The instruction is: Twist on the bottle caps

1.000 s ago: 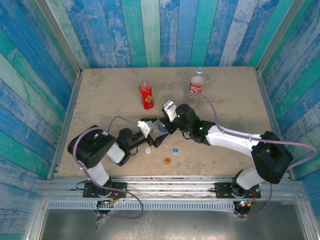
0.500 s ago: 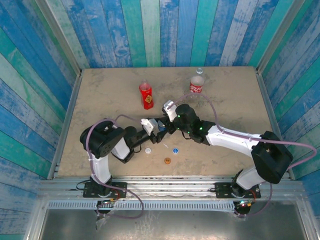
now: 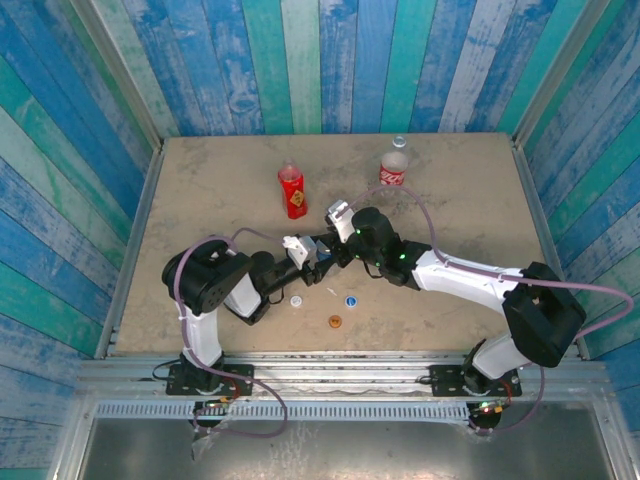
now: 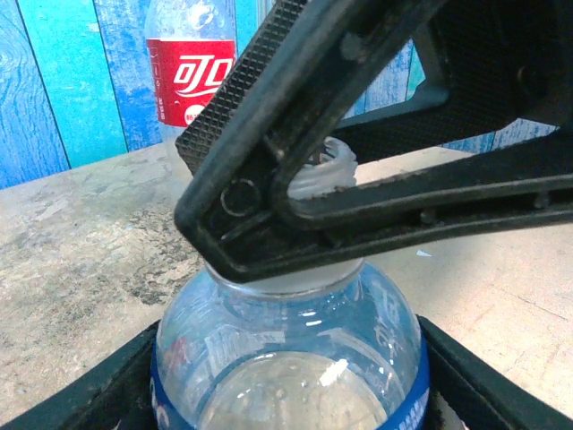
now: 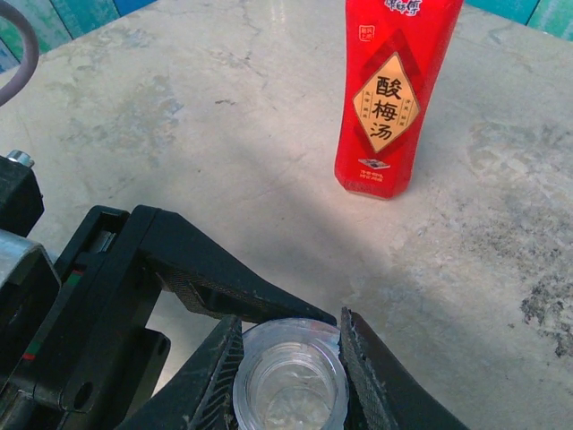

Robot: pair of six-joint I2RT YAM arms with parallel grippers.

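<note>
The clear bottle with the blue label [image 4: 286, 358] stands upright between my two grippers, its mouth [image 5: 288, 387] open and uncapped. My left gripper [image 4: 286, 399] is shut on its body, one finger [image 4: 85, 394] against each side. My right gripper [image 5: 291, 363] is shut on its neck from above, and its fingers [image 4: 269, 107] cross the left wrist view. From above, the left gripper [image 3: 311, 256] and right gripper [image 3: 331, 250] meet mid-table. The white cap [image 3: 297, 300], blue cap [image 3: 350, 299] and orange cap [image 3: 335, 321] lie loose on the table nearer the front.
The red-and-yellow bottle [image 3: 292, 192] stands behind the grippers, also seen in the right wrist view [image 5: 389, 98]. The cola bottle [image 3: 393, 170] stands at the back right, and its label [image 4: 191, 79] is visible in the left wrist view. A small clear object [image 3: 399, 141] sits near the loose caps.
My left gripper has closed on the body of the blue-label bottle. The right gripper has kept its hold on the neck.
</note>
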